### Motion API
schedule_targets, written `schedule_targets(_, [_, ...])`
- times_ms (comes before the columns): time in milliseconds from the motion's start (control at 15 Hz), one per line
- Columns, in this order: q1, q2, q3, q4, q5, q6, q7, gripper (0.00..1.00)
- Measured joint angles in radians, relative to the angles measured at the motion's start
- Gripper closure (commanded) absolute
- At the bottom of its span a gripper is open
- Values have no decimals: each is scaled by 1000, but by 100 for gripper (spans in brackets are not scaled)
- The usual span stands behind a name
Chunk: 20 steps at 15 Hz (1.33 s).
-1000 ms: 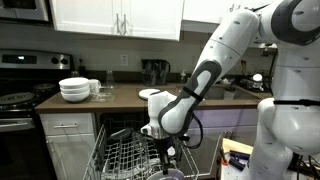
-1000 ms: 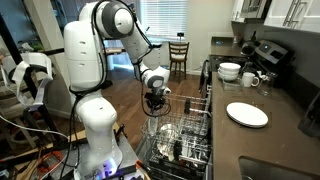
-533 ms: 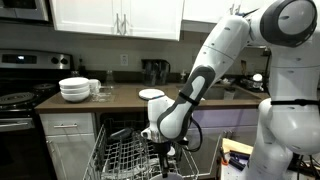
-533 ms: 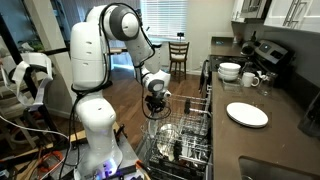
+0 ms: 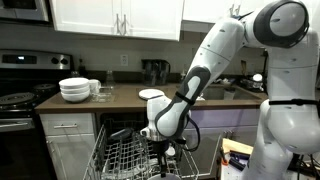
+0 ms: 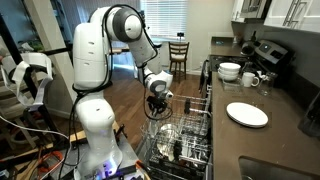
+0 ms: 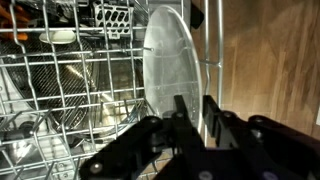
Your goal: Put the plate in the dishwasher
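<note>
In the wrist view a round white plate (image 7: 165, 55) stands on edge among the tines of the dishwasher's pale wire rack (image 7: 50, 95). My gripper (image 7: 193, 103) straddles the plate's upper rim with a finger on each side, opening around it. In both exterior views the gripper (image 5: 160, 134) (image 6: 156, 100) points down over the pulled-out rack (image 5: 122, 155) (image 6: 186, 138) of the open dishwasher. The plate shows there as a thin upright disc (image 6: 153, 110) under the gripper.
A second white plate (image 6: 247, 114) lies flat on the dark counter. A stack of white bowls (image 5: 74, 90) (image 6: 229, 71) and cups stand by the black stove (image 5: 15, 100). Other dishes sit in the rack. The robot's base (image 6: 95, 130) stands beside the dishwasher door.
The arm's upper joints have shifted slightly. The gripper stays over the same spot of the rack with the plate between its fingers.
</note>
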Motion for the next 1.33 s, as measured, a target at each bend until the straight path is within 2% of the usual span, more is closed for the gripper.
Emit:
schedule_targets(333, [-12,-5,0,8,-2,-36,1,12])
schedule_targets(467, [-12,-20,-1,8,-4,-64,2,2])
schedule_targets(933, [10,-149,-1,-6,-73,-129,71,0])
schedule_targets(1333, [79,-299,0,-87,-236,-26,245,0])
